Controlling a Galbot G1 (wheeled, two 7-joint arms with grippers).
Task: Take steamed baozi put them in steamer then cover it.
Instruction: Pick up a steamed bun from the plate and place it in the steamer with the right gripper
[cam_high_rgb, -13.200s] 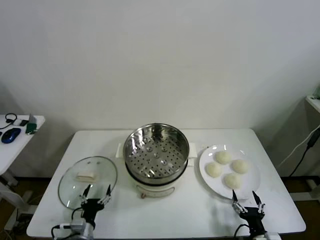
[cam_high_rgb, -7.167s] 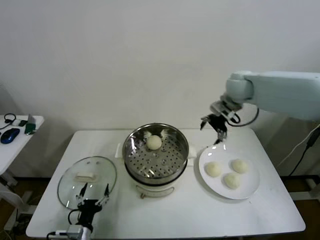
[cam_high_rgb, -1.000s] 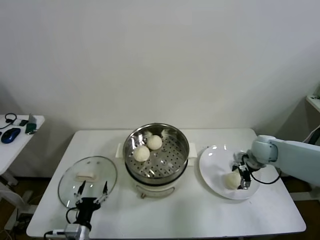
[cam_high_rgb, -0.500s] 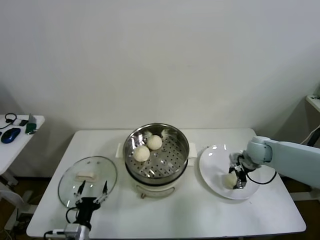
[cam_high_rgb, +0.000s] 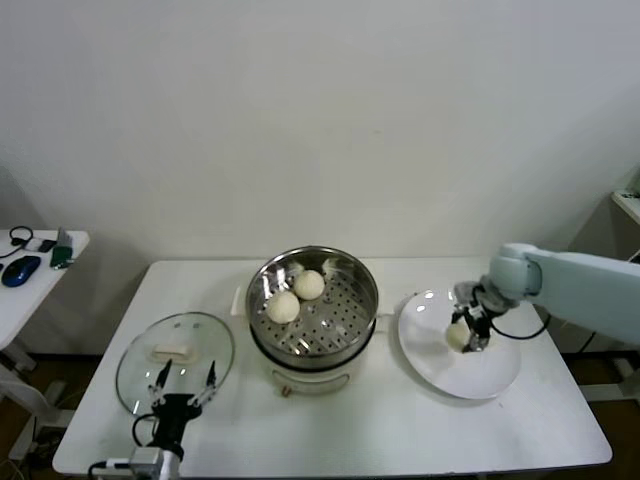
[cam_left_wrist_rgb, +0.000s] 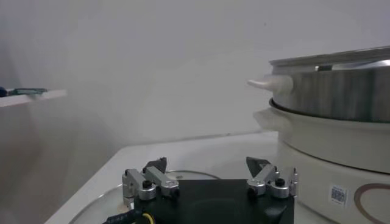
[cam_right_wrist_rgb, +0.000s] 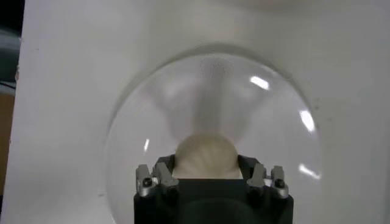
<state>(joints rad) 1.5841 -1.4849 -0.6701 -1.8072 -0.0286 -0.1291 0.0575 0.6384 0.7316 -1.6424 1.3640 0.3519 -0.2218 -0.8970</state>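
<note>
Left end effector parked at the near left edge of the white table, fingers spread and gripping nothing, just at the near rim of the round clear glass cover with metal rim and cream rectangular handle, lying flat on the table. In the left wrist view, same end effector with both black finger tips apart, above the glass, the cream pot base beside it.

Right end effector over the flat white round plate on the right of the table, clenched on a small round cream-white steamed baozi, held above the plate's left part. In the right wrist view, the dough bun seated between the two fingers of the end effector, the plate below it still holding one other bun, hidden by the end effector.

Farther back, at the table's centre, round shiny stainless-steel steamer with perforated bottom on a cream-white electric pot base, uncovered. Two more cream-white baozi inside, one nearer and to the left, the other behind it, touching or nearly so.

Far left, a separate white side table carrying a blue computer mouse.
</note>
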